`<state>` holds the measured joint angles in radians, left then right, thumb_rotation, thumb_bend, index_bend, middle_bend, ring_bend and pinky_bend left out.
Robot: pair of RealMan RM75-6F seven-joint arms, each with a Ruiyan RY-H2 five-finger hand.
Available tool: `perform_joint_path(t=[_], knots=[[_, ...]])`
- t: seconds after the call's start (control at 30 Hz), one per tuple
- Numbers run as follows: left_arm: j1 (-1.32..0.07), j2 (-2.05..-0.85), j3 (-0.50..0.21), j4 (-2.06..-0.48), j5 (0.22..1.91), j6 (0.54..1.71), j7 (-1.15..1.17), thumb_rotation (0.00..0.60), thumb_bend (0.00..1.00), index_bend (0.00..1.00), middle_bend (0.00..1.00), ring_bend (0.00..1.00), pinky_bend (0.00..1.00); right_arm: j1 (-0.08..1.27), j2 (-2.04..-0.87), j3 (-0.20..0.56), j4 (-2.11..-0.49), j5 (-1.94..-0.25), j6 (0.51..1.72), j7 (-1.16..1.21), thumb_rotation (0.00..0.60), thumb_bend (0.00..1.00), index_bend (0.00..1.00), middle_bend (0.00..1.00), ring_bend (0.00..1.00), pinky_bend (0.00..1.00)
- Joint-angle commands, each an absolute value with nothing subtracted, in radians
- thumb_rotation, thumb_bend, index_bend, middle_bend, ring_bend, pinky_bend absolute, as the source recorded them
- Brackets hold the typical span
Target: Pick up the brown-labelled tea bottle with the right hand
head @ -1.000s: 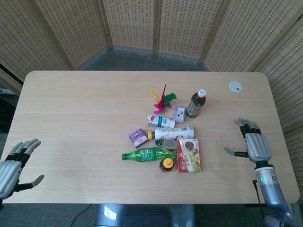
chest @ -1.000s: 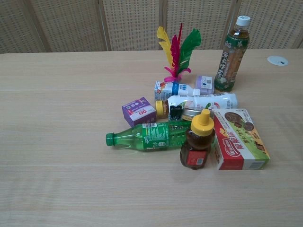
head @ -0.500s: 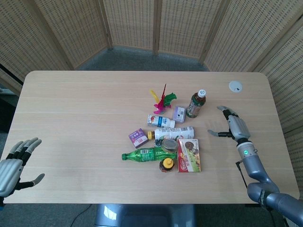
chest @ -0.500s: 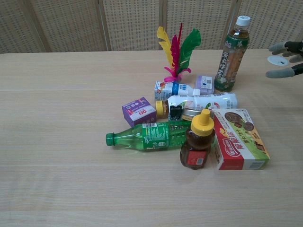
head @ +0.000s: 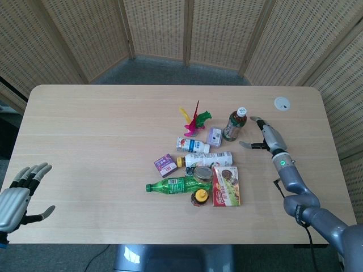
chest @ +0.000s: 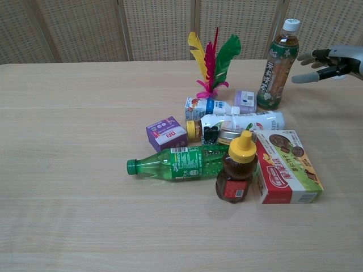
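The brown-labelled tea bottle (head: 235, 124) (chest: 277, 65) stands upright with a white cap at the back right of the cluster. My right hand (head: 265, 135) (chest: 332, 60) hovers just to its right, fingers spread, a small gap from the bottle, holding nothing. Far away at the table's front left corner, my left hand (head: 18, 198) lies with its fingers apart and empty; the chest view does not show it.
A feather shuttlecock (chest: 211, 63), small purple boxes (chest: 245, 101), a lying white bottle (chest: 241, 121), a green soda bottle (chest: 177, 162), a honey jar (chest: 237, 168) and a snack box (chest: 286, 166) crowd left and front of the tea bottle. A white disc (head: 282, 103) lies behind my right hand.
My right hand has swept from the table's right edge forward and left, ending close beside the tea bottle. The left hand barely shifted.
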<state>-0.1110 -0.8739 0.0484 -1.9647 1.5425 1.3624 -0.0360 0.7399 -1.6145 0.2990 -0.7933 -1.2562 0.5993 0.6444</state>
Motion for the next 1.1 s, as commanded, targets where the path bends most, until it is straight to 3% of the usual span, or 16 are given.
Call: perform_joint_path(t=[0.03,0.33,0.67,0.9,1.1], knots=[[-0.111,-0.872,0.047,-1.968,1.538,1.361,-0.032,0.6,0.3,0.05,0.0,0.0,0.0,0.785,-1.651,0.3,-0.736,-1.282,0.559,0.704,0.415,0.15,0.0,0.0,0.0,0.0],[-0.102,-0.86,0.048,-1.982,1.522,1.369,-0.017,0.6,0.3,0.05,0.0,0.0,0.0,0.884,-1.72,0.283,-0.596,-1.342,0.489,0.847,0.416,0.15,0.0,0.0,0.0,0.0],[-0.1,-0.861,0.048,-1.982,1.518,1.366,-0.014,0.6,0.3,0.05,0.0,0.0,0.0,0.911,-1.758,0.249,-0.527,-1.38,0.492,0.965,0.416,0.14,0.0,0.0,0.0,0.0],[-0.09,-0.856,0.05,-1.984,1.513,1.378,-0.012,0.6,0.3,0.05,0.0,0.0,0.0,0.912,-1.819,0.278,-0.448,-1.332,0.491,1.006,0.487,0.1,0.0,0.01,0.0,0.0],[-0.085,-0.852,0.052,-1.987,1.513,1.383,-0.012,0.6,0.3,0.05,0.0,0.0,0.0,0.92,-1.871,0.325,-0.395,-1.279,0.501,1.034,0.544,0.08,0.0,0.24,0.01,0.0]])
